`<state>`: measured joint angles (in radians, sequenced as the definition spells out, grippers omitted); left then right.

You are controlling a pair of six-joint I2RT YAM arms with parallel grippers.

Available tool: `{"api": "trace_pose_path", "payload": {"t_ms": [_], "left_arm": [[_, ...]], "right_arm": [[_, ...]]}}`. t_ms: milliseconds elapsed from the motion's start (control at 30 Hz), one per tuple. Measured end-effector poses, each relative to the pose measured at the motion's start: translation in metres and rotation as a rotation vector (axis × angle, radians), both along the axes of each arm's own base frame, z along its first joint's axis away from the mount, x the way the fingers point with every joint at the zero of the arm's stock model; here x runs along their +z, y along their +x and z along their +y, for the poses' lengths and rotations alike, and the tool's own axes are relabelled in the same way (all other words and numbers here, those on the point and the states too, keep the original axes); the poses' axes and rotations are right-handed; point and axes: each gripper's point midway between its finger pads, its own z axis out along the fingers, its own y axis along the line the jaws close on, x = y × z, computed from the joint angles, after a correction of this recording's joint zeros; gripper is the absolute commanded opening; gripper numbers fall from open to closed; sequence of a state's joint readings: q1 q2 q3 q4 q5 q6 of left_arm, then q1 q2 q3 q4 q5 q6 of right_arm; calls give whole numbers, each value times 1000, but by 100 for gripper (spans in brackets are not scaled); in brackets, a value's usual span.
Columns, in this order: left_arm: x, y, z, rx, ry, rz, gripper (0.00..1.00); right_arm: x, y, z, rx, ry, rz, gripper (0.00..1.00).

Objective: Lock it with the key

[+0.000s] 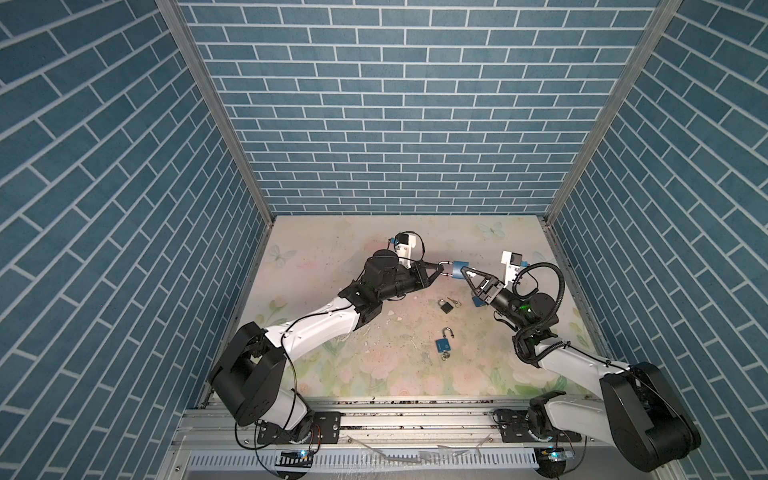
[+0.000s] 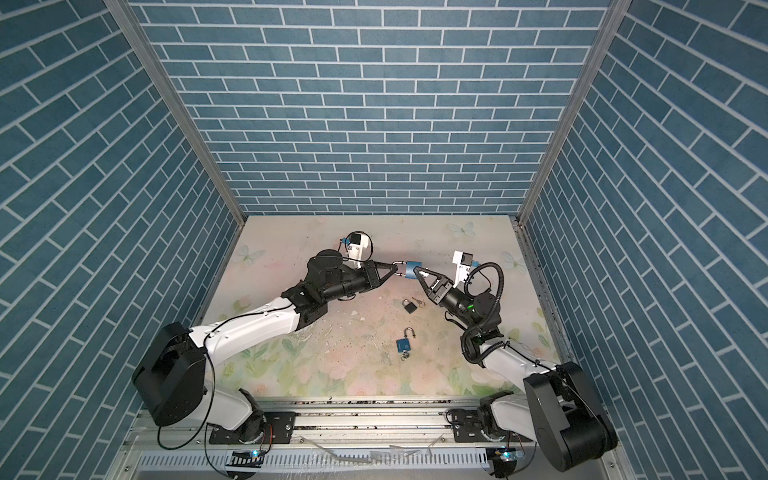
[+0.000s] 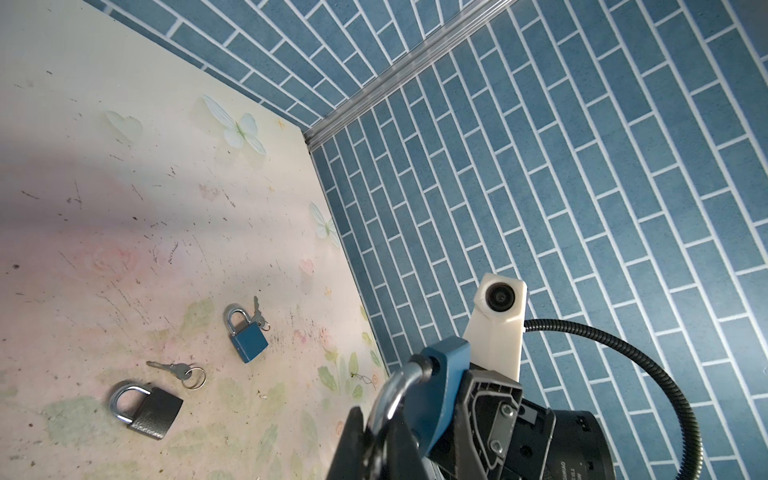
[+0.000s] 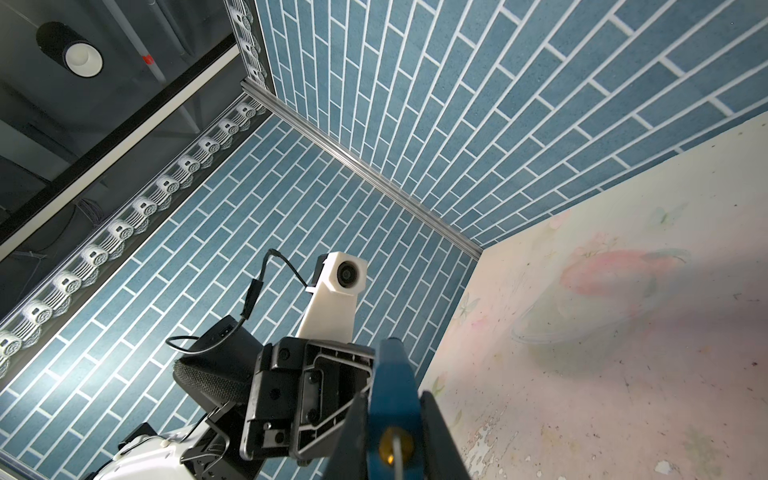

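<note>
A blue padlock [image 1: 460, 268] [image 2: 413, 269] hangs in the air above the table's far middle, held from both sides. My left gripper [image 1: 443, 269] [image 3: 376, 440] is shut on its silver shackle [image 3: 395, 392]. My right gripper [image 1: 466, 274] [image 4: 392, 432] is shut on the flat sides of the blue body [image 4: 390, 390]. In the right wrist view the brass keyway [image 4: 395, 446] faces the camera with a thin pale line across it; I cannot tell whether that line is a key. A loose key [image 3: 168, 368] on a ring lies on the table.
On the flowered table [image 1: 374, 365] lie a dark padlock [image 1: 446, 307] [image 3: 151, 411], a blue padlock with an open shackle and keys on it [image 1: 442, 344], and a small blue padlock [image 3: 248, 338] with keys, below my right gripper. Blue brick walls [image 1: 395, 124] close three sides.
</note>
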<state>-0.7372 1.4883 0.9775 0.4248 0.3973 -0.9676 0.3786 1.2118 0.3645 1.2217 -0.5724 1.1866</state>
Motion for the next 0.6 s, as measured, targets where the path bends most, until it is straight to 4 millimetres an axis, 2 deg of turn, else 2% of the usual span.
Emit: {"api": "trace_pose_path", "payload": {"t_ms": [333,600], "left_arm": [[7,1,3,4,-16,-61,0],[0,5,1,8,-8,-51,0]], "right_arm": [[6,7,5,20,5,26,0],[4,16,8,35,-11,45,0]]}}
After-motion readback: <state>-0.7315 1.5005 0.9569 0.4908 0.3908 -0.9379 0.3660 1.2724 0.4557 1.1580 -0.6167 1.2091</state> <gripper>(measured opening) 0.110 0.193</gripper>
